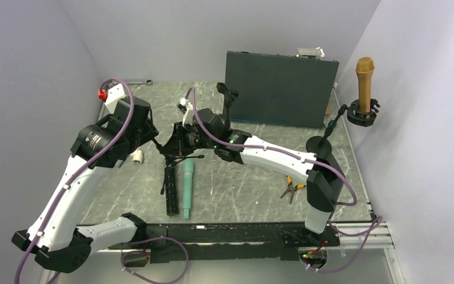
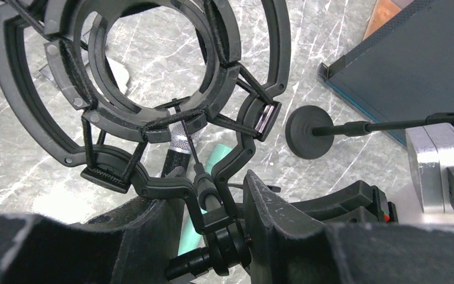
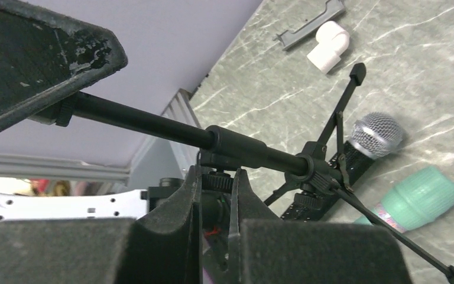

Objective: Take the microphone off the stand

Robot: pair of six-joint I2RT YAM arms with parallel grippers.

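Closest to the lens in the right wrist view is the right tool [image 3: 216, 177], with its jaws closed on a small knob under the black rod of the stand [image 3: 153, 121]. The left tool [image 2: 207, 201] is also closed and grips the stem just below the mount [image 2: 279, 53], so both arms hold the same stand between them. The rings of the mount are empty. A black mic [image 3: 373, 135] with a silver grille lies on the bench [image 1: 242, 189] under the stand, just beside a green mic [image 3: 420, 198]. I cannot tell if the thin legs of the stand touch the bench or hang above it. A gold mic [image 1: 365, 80] stands upright in another holder at the far right, well apart from both arms. I judge that the black mic is the one meant and that it is already out of the stand, so the task is near its end. The next move, I think, calls for opening the right tool while the left still holds the stand up, then lowering the stand slowly, with the legs kept away from the two mics, and only then opening the left tool so that the stand does not tip. If the gold mic is meant, that step is not yet begun.
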